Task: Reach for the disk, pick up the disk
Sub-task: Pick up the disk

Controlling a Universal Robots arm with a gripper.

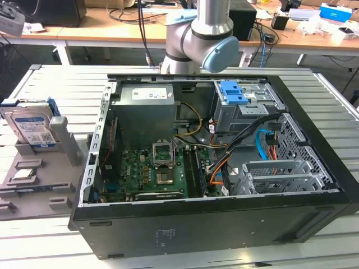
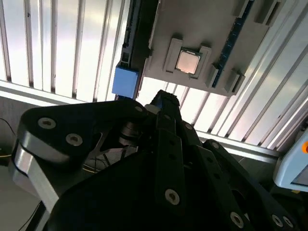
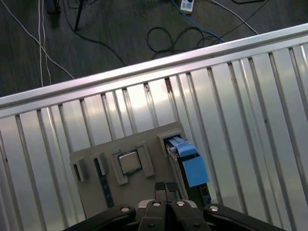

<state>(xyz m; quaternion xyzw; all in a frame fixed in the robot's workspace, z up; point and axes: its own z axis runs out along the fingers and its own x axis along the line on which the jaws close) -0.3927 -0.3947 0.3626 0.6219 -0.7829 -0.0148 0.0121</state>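
The disk stands on edge in a slot of the grey holder tray, at the exterior view's left, with its white-and-blue label showing. In the first wrist view I see the disk edge-on, its blue rail uppermost. My gripper hangs above the tray beside it, between the disk and the chip, fingers pressed together and holding nothing. In the second wrist view the gripper sits just off the disk's blue end, apart from it.
An open computer case takes up the table's middle, with a blue bracket on its drive cage. The tray also holds a square silver chip and a blue-edged memory strip. The slatted table's edge borders a floor with cables.
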